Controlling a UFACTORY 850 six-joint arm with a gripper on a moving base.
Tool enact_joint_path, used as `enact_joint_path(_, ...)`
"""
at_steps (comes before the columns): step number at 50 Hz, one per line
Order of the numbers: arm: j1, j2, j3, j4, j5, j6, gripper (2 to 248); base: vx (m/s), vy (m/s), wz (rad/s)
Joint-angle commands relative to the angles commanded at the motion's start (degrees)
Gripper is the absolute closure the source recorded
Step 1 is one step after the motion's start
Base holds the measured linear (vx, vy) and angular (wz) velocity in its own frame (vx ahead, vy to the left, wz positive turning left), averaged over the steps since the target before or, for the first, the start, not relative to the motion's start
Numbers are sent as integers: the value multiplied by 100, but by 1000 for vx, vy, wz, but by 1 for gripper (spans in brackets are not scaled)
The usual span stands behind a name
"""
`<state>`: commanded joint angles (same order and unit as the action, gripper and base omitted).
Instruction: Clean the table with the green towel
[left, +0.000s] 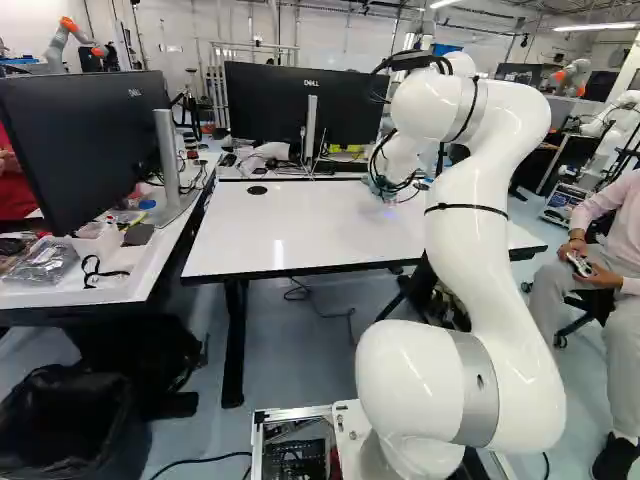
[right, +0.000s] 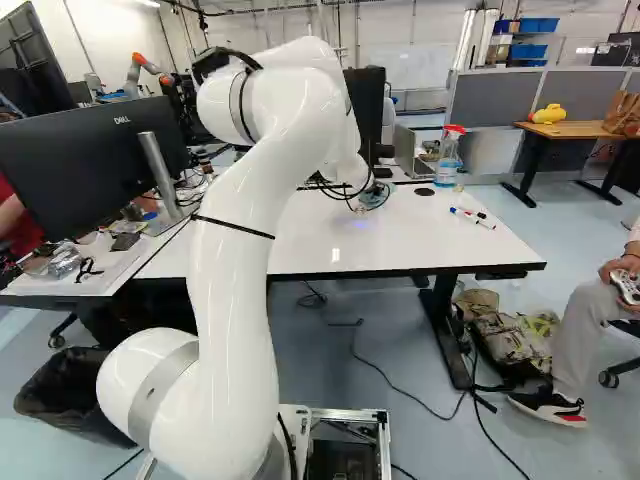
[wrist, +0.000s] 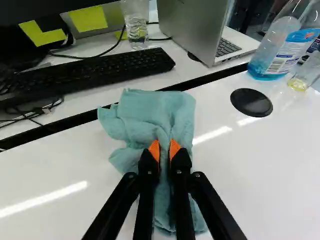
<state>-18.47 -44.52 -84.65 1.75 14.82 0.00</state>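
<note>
Pinching a bunched fold of the green towel (wrist: 142, 117), the gripper (right: 362, 197) has its two fingers drawn nearly together, the cloth squeezed between the orange pads (wrist: 154, 150). In the wrist view the towel lies crumpled on the white desk (wrist: 260, 170), spreading ahead of the gripper (wrist: 164, 149) and trailing back under it; its far part hides a stretch of the dark gap along the desk's far edge.

Across that gap, on the rear surface, are a black keyboard (wrist: 100, 70), a glass (wrist: 136, 30) and an open laptop (wrist: 197, 27). A black disc (wrist: 251, 102) is set in the desk near the towel, and beyond it stand a spray bottle (wrist: 280, 50) with blue liquid and a clear cup (wrist: 302, 75), the cup just beside the bottle. A second black disc (left: 257, 190) shows toward the far left corner of the desk in the left base view.

In the right base view, markers (right: 472, 217) lie on the desk right of the gripper, nearer its front edge than the spray bottle. A side desk (left: 105, 290) at the left of the left base view bears a monitor (left: 80, 145) and a clear plastic bag (left: 42, 262); a black bin (left: 70, 425) stands on the floor close by.
</note>
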Motion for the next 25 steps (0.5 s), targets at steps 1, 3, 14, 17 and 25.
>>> enact_joint_path(1,-11,-20,-28,0,0,0,208,0,0,0)
enact_joint_path(3,-32,-61,-88,0,0,0,208,0,0,0)
enact_joint_path(14,-130,-316,-453,0,0,0,208,0,0,0)
enact_joint_path(17,-151,-392,-563,0,0,0,208,0,0,0)
enact_joint_path(25,-186,-606,-875,0,0,0,208,0,0,0)
